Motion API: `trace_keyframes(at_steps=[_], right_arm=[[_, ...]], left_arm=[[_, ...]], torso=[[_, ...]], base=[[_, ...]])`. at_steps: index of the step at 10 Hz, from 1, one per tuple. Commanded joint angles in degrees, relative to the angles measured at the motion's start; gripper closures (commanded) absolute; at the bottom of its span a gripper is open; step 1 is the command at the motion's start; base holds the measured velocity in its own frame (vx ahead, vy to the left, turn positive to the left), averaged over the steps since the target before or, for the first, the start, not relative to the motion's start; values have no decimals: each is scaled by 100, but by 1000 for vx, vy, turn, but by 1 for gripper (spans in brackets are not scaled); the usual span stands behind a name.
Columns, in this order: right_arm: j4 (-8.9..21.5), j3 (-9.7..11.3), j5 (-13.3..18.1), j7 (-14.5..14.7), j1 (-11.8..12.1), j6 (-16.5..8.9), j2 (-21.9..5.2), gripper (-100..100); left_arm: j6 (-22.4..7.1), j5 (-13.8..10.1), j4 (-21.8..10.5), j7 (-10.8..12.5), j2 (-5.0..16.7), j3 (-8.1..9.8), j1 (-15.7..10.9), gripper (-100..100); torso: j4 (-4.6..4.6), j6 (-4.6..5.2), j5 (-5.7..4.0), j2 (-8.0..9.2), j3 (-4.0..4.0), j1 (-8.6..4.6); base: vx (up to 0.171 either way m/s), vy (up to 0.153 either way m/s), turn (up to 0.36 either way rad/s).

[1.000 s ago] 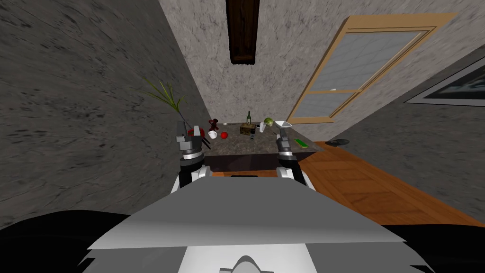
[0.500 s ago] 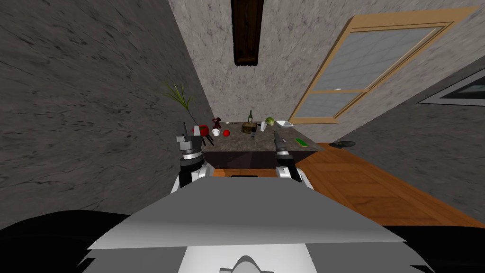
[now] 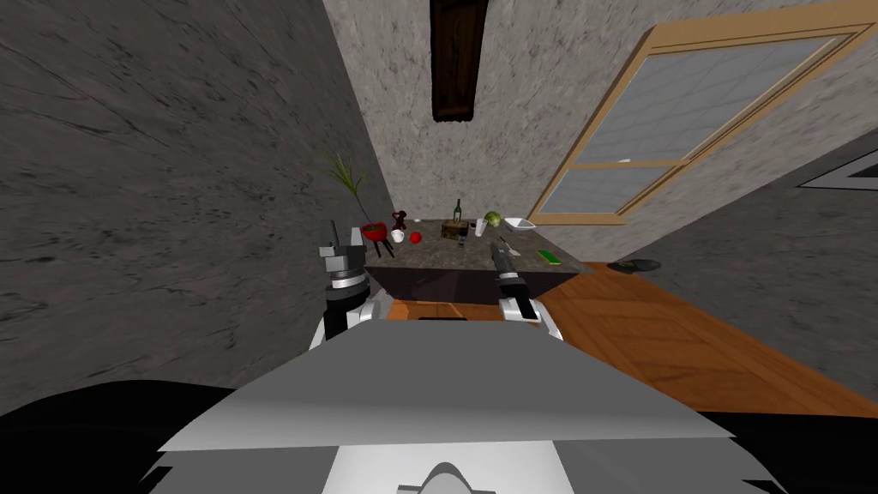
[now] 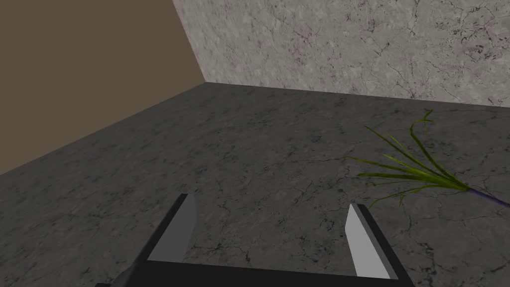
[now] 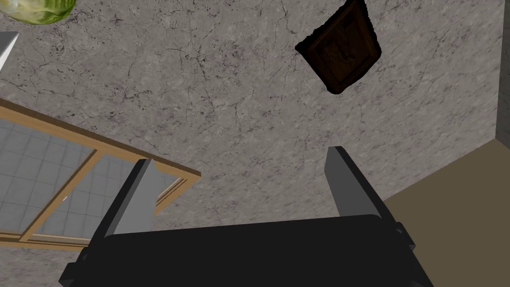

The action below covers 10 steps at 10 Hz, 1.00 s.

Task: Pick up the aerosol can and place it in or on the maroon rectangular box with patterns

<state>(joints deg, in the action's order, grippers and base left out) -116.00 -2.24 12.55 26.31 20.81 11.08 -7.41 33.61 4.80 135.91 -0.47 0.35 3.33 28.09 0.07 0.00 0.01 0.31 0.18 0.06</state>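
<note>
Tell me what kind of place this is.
Probably a room in a house, perhaps a dining corner. A dark stone-topped table carries a green bottle and a white bowl. It stands beside a wood-framed window on a wooden plank floor.

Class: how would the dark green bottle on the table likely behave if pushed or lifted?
The bottle stands upright, tall and narrow, so a push near its top would probably tip it. Once down, its shape would likely let it roll. It stands just behind the brown box, so it might fall against that.
</note>
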Motion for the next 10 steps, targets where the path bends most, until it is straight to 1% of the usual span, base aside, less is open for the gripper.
trace_keyframes(at_steps=[1,5,6,10], right_arm=[[152,-27,96,161,-62,14,25,-100],[750,-285,604,810,-400,-107,30,-100],[750,-285,604,851,-400,-107,30,-100],[1364,-595,1062,1505,-772,-119,37,-100]], left_arm=[[0,0,0,0,0,0,0,0],[0,0,0,0,0,0,1,0],[0,0,0,0,0,0,1,0],[0,0,0,0,0,0,1,0]], torso=[[0,0,0,0,0,0],[-4,0,0,-21,-12,1],[-5,0,1,-22,-12,3],[-7,0,2,-34,-19,8]], base=[[-51,22,26],[-34,29,96],[-20,28,26],[-1,43,98]])
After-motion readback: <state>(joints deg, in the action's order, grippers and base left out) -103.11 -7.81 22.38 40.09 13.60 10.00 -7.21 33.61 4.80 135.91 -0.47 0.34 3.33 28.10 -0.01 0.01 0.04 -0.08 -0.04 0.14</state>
